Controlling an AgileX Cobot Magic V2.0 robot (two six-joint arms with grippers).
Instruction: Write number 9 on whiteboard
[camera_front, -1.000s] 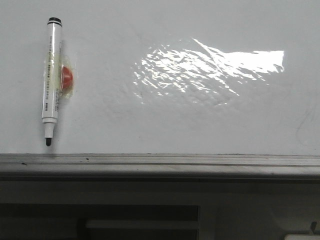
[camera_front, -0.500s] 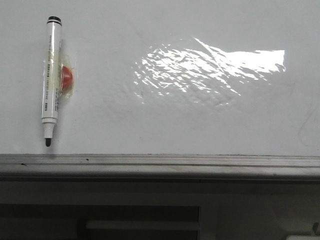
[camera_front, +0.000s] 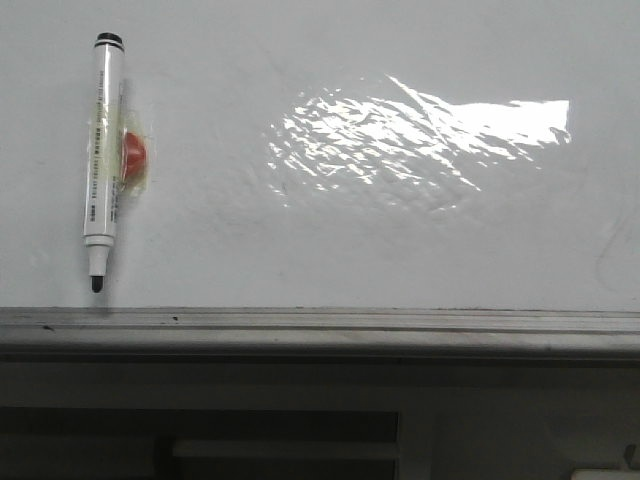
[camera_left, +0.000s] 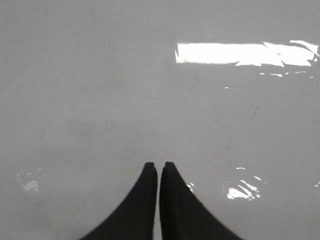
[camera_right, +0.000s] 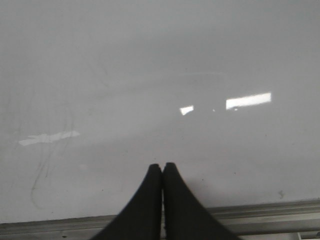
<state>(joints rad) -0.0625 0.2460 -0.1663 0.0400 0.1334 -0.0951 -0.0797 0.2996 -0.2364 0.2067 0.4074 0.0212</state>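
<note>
The whiteboard (camera_front: 380, 250) carries no number 9 yet, only faint smudges and glare. A marker (camera_front: 103, 160) hangs upright at its left side, tip down, on a red magnet (camera_front: 134, 153). The left gripper (camera_left: 159, 166) and right gripper (camera_right: 163, 166) both have fingers pressed together, holding nothing. To fetch the marker, the left fingers should spread first, then close squarely on the barrel, clear of the magnet.
</note>
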